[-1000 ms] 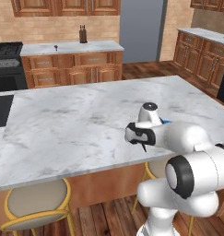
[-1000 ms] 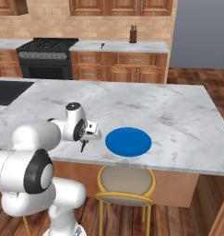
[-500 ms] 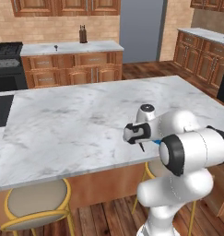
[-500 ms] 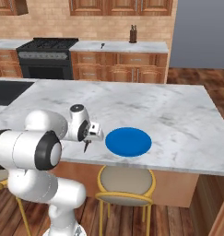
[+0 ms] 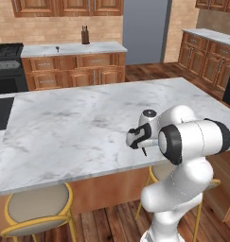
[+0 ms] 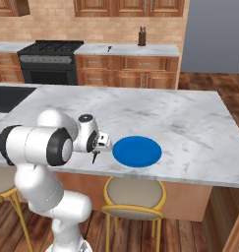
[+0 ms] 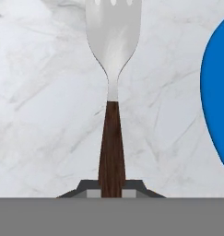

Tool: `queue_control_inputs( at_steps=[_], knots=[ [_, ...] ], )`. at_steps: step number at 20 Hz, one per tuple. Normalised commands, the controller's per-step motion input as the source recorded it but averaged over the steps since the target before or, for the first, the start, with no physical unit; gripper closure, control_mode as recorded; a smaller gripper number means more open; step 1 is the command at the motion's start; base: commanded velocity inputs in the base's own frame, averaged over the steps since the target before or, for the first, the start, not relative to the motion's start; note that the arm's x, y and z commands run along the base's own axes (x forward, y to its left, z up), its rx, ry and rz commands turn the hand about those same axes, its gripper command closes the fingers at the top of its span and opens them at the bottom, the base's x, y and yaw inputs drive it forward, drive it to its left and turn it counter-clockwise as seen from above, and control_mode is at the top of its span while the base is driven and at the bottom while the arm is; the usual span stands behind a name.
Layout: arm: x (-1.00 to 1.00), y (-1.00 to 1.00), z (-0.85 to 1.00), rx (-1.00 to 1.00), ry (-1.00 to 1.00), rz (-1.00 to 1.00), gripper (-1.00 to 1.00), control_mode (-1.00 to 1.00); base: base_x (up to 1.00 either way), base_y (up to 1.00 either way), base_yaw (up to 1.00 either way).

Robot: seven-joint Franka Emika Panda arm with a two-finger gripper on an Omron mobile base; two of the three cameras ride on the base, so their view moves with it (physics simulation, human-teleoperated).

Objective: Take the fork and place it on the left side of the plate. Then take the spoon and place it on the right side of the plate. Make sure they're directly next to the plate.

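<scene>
Here the gripper hangs low over the near edge of the marble tabletop, clenched on the fork by the end of its reddish-brown handle. In the hand view the fork's silver tines point away from the gripper, above the marble. To the right of the gripper, the blue plate lies flat on the tabletop, near the gripper. Whether the fork touches the marble cannot be told.
</scene>
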Motion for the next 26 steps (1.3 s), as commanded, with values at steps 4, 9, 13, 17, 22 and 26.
queue_control_inputs(
  at_steps=[4,9,13,17,22,26],
  knots=[
    [0.21,-0.06,-0.23,0.00,0.00,0.00,1.00,-1.00,0.00,0.00,0.00],
    [0.18,0.00,-0.31,0.00,0.00,0.00,-1.00,-1.00,0.00,0.00,0.00],
    [0.20,0.00,-0.18,0.00,0.00,0.00,-1.00,-1.00,0.00,0.00,0.00],
    [0.07,-0.01,-0.03,0.01,-0.01,0.00,-1.00,-1.00,0.00,0.00,0.00],
    [-0.25,0.00,0.52,0.00,-0.05,0.00,-1.00,-1.00,0.00,0.00,0.00],
    [-0.36,0.10,0.97,0.00,-0.05,0.00,-1.00,-1.00,0.00,0.00,0.00]
  ],
)
